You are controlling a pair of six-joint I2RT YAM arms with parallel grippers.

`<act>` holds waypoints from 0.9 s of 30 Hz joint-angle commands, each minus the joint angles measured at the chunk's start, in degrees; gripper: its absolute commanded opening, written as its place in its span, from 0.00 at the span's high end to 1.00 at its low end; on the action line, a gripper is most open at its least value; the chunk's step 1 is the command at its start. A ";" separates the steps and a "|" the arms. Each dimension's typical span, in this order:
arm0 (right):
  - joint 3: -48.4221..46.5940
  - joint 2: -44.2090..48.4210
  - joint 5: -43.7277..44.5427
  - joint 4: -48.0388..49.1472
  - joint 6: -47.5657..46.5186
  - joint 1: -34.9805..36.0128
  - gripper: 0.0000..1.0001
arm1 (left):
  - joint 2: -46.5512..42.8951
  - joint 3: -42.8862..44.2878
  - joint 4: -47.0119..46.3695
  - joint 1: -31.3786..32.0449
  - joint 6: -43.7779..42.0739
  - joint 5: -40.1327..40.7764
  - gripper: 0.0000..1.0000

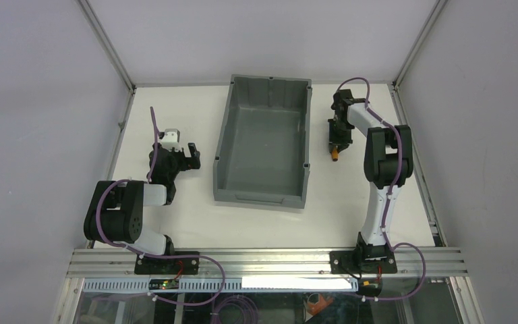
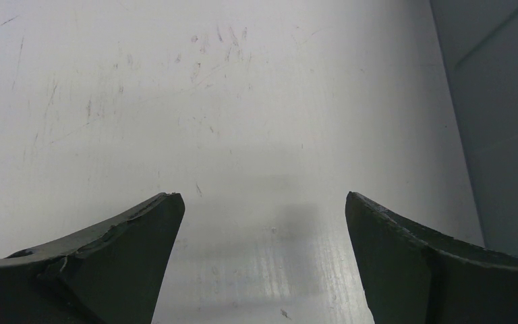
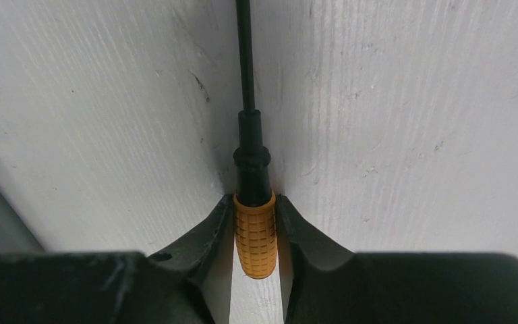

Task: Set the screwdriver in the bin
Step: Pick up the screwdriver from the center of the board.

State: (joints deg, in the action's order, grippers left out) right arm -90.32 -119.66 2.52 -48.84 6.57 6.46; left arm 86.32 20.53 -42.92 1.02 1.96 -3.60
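**So the right claw has the screwdriver, just outside the bin**

It's clenched on the orange handle, with the black shaft pointing away, at the grey bin's 3 o'clock. The left claw is spread wide at the bin's 9 o'clock, holding nothing. The white worktop is scuffed and scratched. Pale wall panels and aluminium posts box it in.

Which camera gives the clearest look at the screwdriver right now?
The right wrist view: the screwdriver fills the centre, its orange handle clamped in the right gripper, black shaft running ahead. The top view shows only an orange speck under that gripper, right of the bin. The left wrist view shows none of it.
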 commanded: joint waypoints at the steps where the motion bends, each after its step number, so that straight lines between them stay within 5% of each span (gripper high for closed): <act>1: -1.25 0.90 -1.97 0.76 0.28 -0.31 0.94 | 0.04 0.82 -4.28 -0.40 -0.64 -1.40 0.01; 27: -1.35 19.19 -20.48 2.49 6.31 -4.36 1.00 | -0.02 0.89 -4.33 -0.40 -0.64 -1.41 0.01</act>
State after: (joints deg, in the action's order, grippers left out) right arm -90.11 -105.93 -11.92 -48.64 10.52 2.76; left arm 86.32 20.53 -42.92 1.02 1.96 -3.60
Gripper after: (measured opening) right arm 0.273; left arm 0.992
